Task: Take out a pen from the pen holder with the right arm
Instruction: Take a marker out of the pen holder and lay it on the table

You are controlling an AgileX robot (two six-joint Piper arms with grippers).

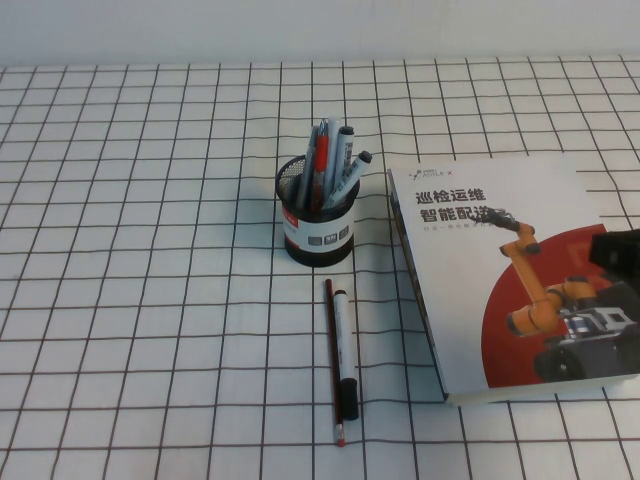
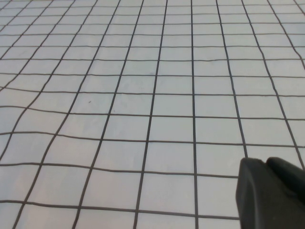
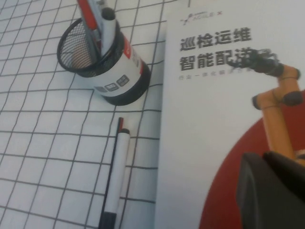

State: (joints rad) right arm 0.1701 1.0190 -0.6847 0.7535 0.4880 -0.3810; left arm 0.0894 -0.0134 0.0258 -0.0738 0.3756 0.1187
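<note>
One marker [image 1: 345,350] beside pen holder [image 1: 318,225], R pincer [image 3: 265,164] closed over booklet [image 1: 480,270], L pincer [image 2: 265,164] closed over cloth [image 2: 143,95]

The book [image 3: 209,143] says "巡检运维 智能配送" in big letters. The tiny logo above looks like "AGILEX". The pen holder [image 3: 119,83] label is too small to read.

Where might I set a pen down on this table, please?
Free: the wide cloth left of the pen holder and the loose pen, and the far strip behind the holder. Crowded: the gap between loose pen and book. The right gripper, jaws shut, hangs over the book; the left gripper hangs over bare cloth.
</note>
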